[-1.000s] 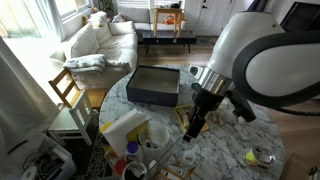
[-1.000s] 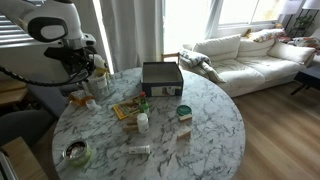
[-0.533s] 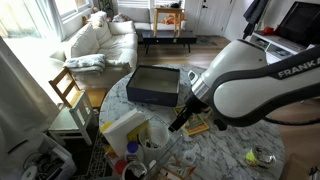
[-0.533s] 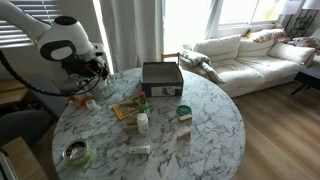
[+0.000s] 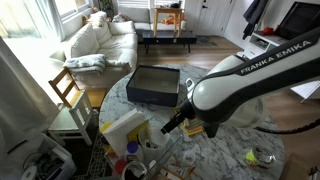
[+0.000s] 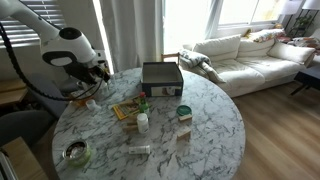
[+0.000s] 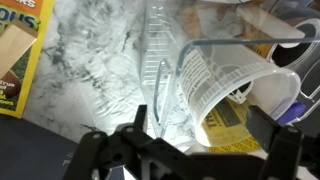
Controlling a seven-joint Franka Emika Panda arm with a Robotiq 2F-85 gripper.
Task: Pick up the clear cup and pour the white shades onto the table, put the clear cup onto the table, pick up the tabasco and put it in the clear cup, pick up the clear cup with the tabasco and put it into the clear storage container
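Clear plastic with dark print on its side: cup (image 7: 225, 85), inside a clear plastic bin among other items, a white object (image 7: 283, 95) just beside it on the right of the wrist view, too blurred to name. Wide rim toward the bottom right of that view, narrower part toward the top left; upright or leaning, impossible to tell from this angle. Rim end of the cup straight ahead of the gripper (image 7: 201, 118), framed by its two dark fingers (image 7: 140, 120), one on each side, neither visibly touching the wall. Jaws spread wide, nothing held. Only one arm here, so no choice of side.

In an exterior view, gripper (image 5: 170, 126) angled downward over the cluttered part of the table, nearer the camera than the dark box (image 5: 155, 85); cup itself hard to separate from the clutter there.

Judging by this: first step in hand, pick-up not yet made. Likely need: a short advance along the present line to bracket the wall below the rim, then closing across the cup's width rather than along its length. Risk: thin wall, easy to squash or tip.
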